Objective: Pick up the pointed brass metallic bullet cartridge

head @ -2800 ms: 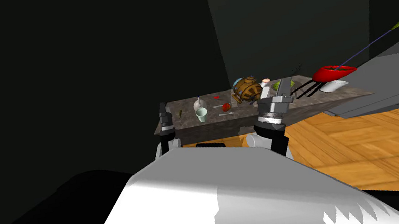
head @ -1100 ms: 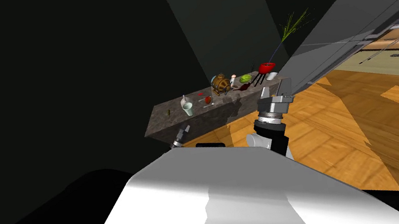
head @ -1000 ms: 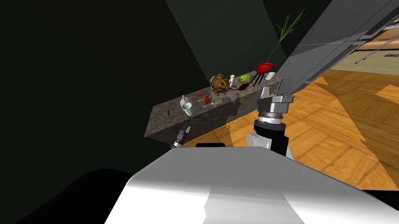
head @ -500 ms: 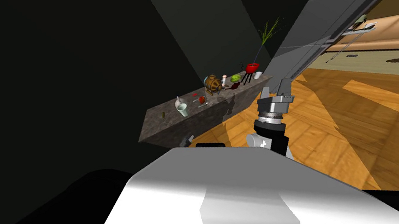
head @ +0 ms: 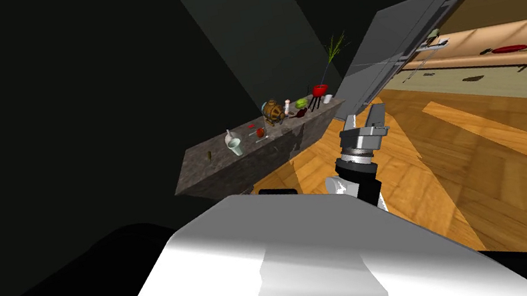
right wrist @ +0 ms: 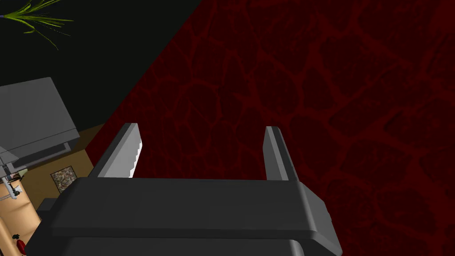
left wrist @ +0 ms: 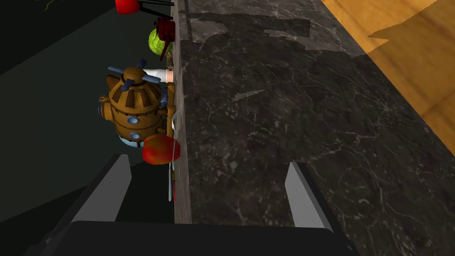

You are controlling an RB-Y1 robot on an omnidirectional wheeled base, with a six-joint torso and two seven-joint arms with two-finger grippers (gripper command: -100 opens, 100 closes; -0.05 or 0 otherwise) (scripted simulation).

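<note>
Brass-olive speck of a cartridge (head: 209, 157) on dark marble counter (head: 226, 173), toward its left end, just left of pale cup (head: 235, 149); too small to read its long axis. R gripper (head: 364, 119) fingers wide, empty, well apart off counter's right end. L gripper (left wrist: 213, 191) likewise wide, empty, aimed at counter's edge by brown barrel (left wrist: 135, 104), cartridge not between its fingers; prob. L arm's reach, being on that side.

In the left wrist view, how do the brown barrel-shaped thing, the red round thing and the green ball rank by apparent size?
1. brown barrel-shaped thing, clearly largest.
2. red round thing.
3. green ball, but it is farther from the camera and partly covered, so 2 and 3 are unsure.
</note>
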